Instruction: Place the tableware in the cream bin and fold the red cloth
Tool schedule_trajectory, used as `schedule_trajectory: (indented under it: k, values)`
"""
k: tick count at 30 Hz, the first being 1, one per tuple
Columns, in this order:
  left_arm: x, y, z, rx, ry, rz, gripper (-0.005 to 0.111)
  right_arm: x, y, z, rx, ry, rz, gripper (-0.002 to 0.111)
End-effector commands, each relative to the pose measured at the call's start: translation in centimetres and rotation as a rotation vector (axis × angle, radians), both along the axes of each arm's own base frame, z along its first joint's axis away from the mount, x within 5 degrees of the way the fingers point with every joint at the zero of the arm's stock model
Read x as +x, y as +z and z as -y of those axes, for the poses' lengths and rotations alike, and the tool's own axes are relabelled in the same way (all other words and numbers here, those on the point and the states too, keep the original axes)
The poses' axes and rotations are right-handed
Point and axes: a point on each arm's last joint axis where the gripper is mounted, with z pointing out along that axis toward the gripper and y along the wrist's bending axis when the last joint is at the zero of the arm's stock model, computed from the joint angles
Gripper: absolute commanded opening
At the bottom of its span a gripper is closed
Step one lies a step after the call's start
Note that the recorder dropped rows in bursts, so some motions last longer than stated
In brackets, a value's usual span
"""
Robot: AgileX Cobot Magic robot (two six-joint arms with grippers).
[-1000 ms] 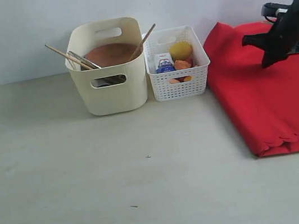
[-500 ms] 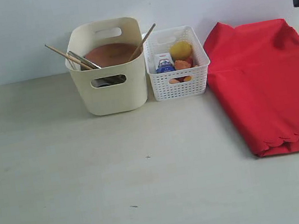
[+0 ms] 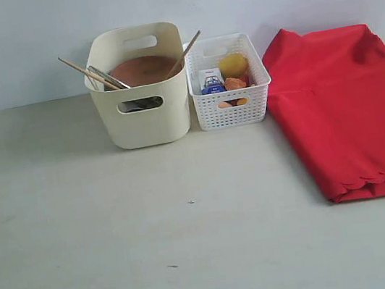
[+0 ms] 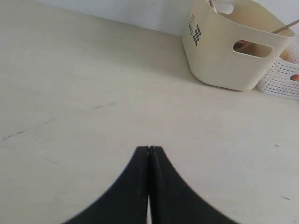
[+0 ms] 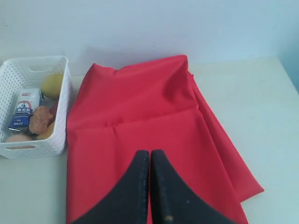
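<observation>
The cream bin (image 3: 145,115) stands on the pale table (image 3: 119,237), near the back wall. The round brown plate (image 3: 144,69) lies inside it. Two wooden chopsticks (image 3: 84,71) lean out over the rim, one to each side. A metal knife (image 3: 107,76) leans in the bin next to the left chopstick.

Just beside the bin, on its right, is a white basket (image 3: 235,112) with little holes. It holds food: a yellow lemon (image 3: 232,63) and a small milk carton (image 3: 210,81). The carton is blue and white with a red mark on top. Its words are too small to read.

The red cloth (image 3: 349,112) lies flat on the right side of the table, close to the basket. Its wavy edge is at the front and sits on top of another red layer.

The left gripper (image 4: 149,149) is over bare table, well away from the bin. Its two black jaws are pressed together and hold nothing. In the left wrist view the bin has a sticker (image 4: 196,31) on one end. The sticker shows small black squares and some tiny print that cannot be read.

The right gripper (image 5: 150,153) is over the red cloth. Its jaws are together too, with nothing between them.
</observation>
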Motion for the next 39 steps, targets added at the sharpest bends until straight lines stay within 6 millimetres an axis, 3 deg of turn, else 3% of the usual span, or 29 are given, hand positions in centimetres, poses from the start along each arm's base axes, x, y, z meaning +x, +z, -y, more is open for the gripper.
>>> schedule_trajectory:
  k: [1,13,16,18,21,24,39]
  values:
    - [0.0,0.0,0.0,-0.005,0.004,0.012,0.0,-5.2,0.5,-0.6,-0.05,0.006,0.145,0.001]
    - [0.0,0.0,0.0,-0.005,0.004,0.012,0.0,-15.8,-1.9,-2.2,-0.087,0.029,0.417,0.001]
    - [0.0,0.0,0.0,-0.005,0.004,0.012,0.0,-19.0,-3.7,-3.2,-0.153,0.14,0.49,0.001]
    - [0.0,0.0,0.0,-0.005,0.004,0.012,0.0,-20.2,-5.2,-3.5,-0.165,0.189,0.519,0.001]
    - [0.0,0.0,0.0,-0.005,0.004,0.012,0.0,-21.0,-7.0,-3.6,-0.153,0.228,0.538,0.001]
    - [0.0,0.0,0.0,-0.005,0.004,0.012,0.0,-21.7,-7.6,-3.9,-0.1,0.247,0.553,0.001]
    - [0.0,0.0,0.0,-0.005,0.004,0.012,0.0,-22.2,-7.5,-4.1,-0.048,0.256,0.576,0.001]
